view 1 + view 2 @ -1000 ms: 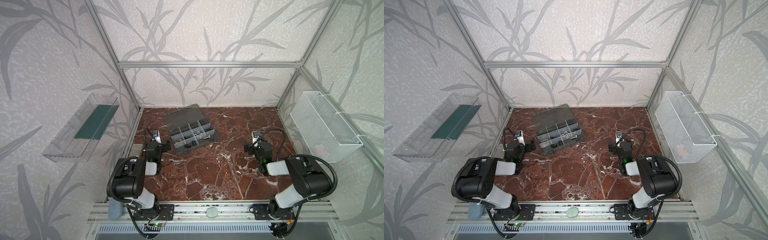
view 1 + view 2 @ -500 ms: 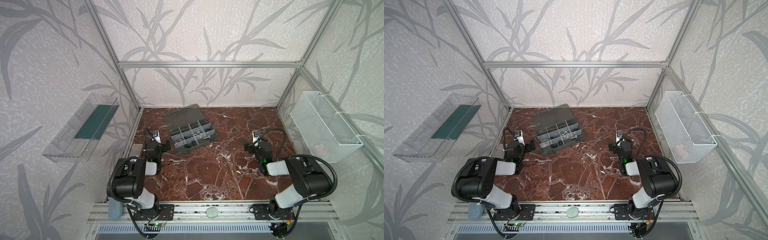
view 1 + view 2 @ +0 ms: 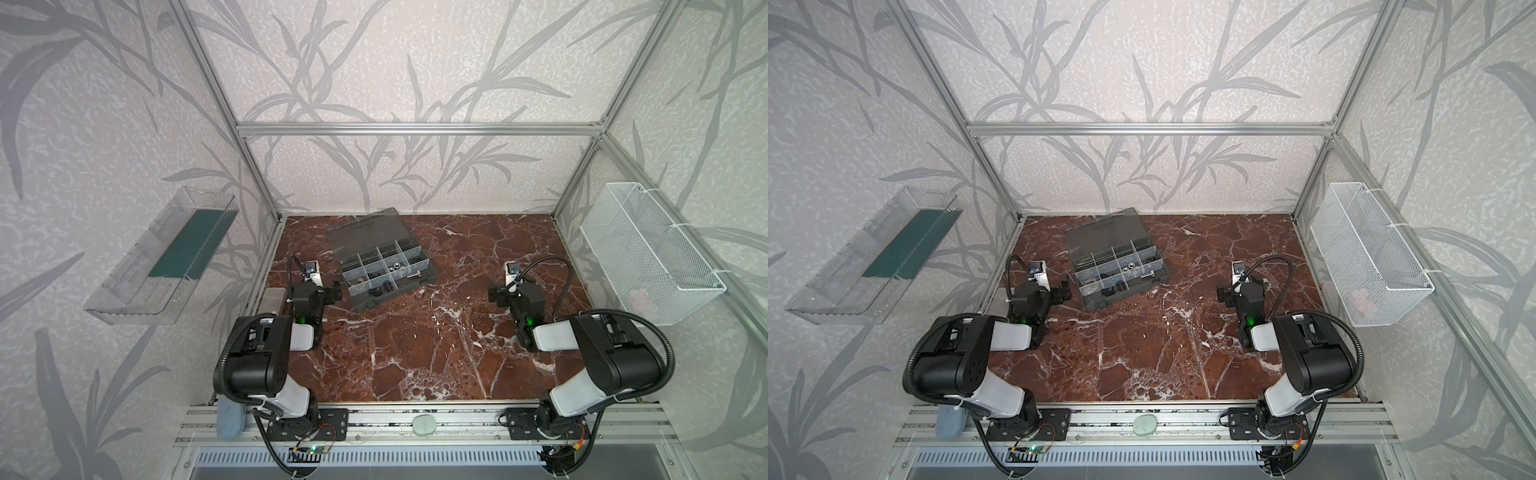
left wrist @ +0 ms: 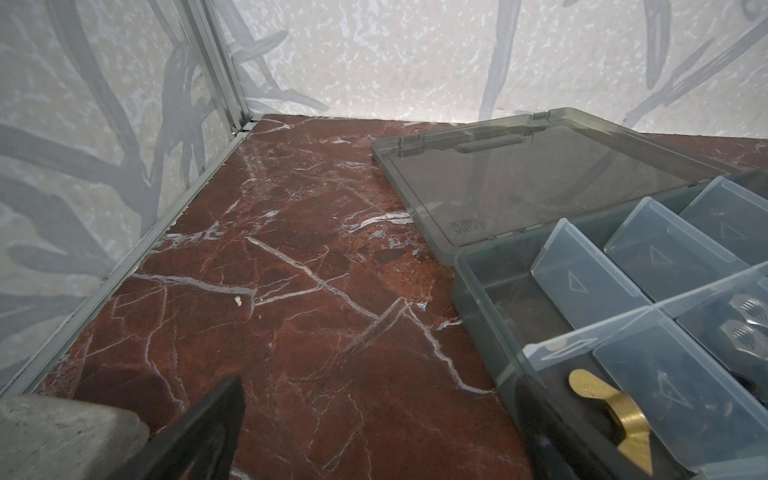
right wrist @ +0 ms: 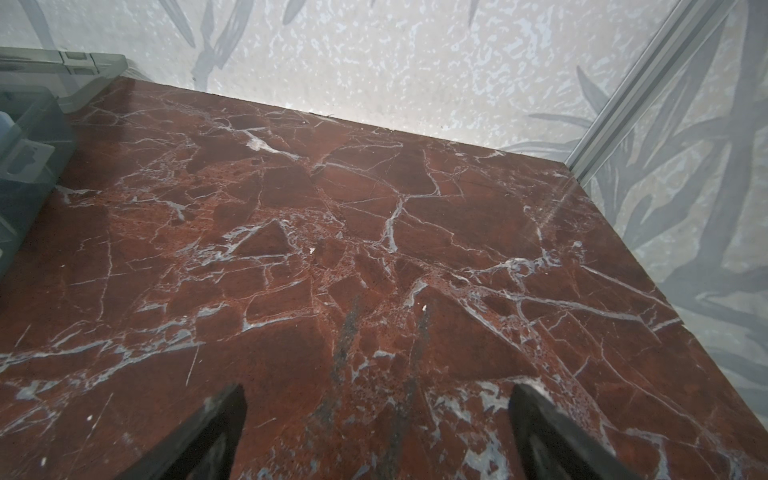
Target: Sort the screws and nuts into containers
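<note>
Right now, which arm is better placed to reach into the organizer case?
Left. The left gripper, open, sits beside the organizer case, its cells in the wrist view; the right gripper, also open, stands apart, seeing only the case's edge.

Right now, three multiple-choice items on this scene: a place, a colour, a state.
1. The organizer case lies: A) left of middle, toward the back; B) right of middle, at the front; C) dead centre.
2. The wing nut in the case is: A) black; B) brass; C) red.
3. The lid is: A) shut; B) taken off; C) open, lying flat behind the case.
Answers: 1 A, both top views show it there; 2 B, golden in the left wrist view; 3 C, it lies hinged back.
</note>
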Motion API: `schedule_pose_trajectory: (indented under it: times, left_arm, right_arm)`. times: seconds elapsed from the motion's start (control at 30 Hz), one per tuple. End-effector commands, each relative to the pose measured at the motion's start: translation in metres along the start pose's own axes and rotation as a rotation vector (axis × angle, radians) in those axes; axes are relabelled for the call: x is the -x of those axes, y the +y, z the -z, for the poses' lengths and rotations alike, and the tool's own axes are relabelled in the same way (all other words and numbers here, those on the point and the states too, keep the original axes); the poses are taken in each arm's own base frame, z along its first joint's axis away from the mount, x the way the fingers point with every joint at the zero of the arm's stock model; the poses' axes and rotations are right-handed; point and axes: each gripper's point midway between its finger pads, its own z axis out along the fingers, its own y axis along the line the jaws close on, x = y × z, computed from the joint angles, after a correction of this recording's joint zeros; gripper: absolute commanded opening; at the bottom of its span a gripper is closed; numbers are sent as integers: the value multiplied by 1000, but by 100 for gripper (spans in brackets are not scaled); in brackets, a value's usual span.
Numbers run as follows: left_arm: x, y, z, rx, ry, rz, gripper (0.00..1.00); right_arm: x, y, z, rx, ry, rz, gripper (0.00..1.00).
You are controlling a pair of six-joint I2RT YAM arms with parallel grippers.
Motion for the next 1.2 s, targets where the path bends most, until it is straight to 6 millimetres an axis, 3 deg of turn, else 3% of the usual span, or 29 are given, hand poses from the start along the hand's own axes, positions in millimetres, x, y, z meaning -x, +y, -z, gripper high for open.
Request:
schedule_pose_trajectory:
  times: [0.0,0.67,0.93,1.1,1.17]
  left_arm:
    - [7,0,-1,-6,-23,-8,99]
    - [8,0,-2,-7,-23,-8,99]
    - [8,-13,3,-84,-44,-34,99]
    - [7,10,-3,52,-11,12,99]
    - [7,10,-3,51,-17,11,99]
  right_arm:
    - [8,-4,0,-17,-33,-12,99]
    - [8,-3,-1,-15,-32,-11,99]
    - [7,-3,0,-16,-31,-11,99]
    - [7,-3,-1,-16,-31,-11,99]
    - [8,-3,-1,-16,-32,-12,99]
